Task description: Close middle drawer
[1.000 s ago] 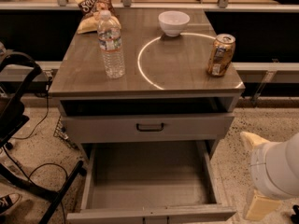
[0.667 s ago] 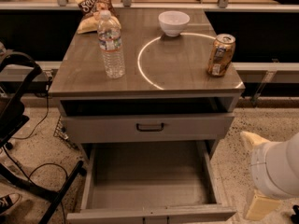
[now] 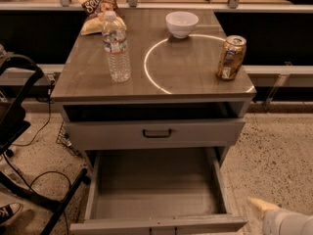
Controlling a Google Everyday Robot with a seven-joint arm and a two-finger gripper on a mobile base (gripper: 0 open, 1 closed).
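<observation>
We judge this to be the approach step: the middle drawer (image 3: pixel 156 190) is pulled far out beneath the table (image 3: pixel 161 77), its low front at the bottom edge. The gripper (image 3: pixel 260 207) sits low right, near the drawer's front corner, with nothing visibly held; it is mostly open; whether it is closing, we cannot tell. Next it must reach that front and push straight inward.

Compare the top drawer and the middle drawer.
The top drawer is barely out; the middle drawer is pulled far out. The top drawer's inside is dark; the middle drawer's shows bare. The top drawer's black handle is plain; the middle drawer's front is edge-on. Both are grey. The tool is at lower right, by the middle drawer.
</observation>
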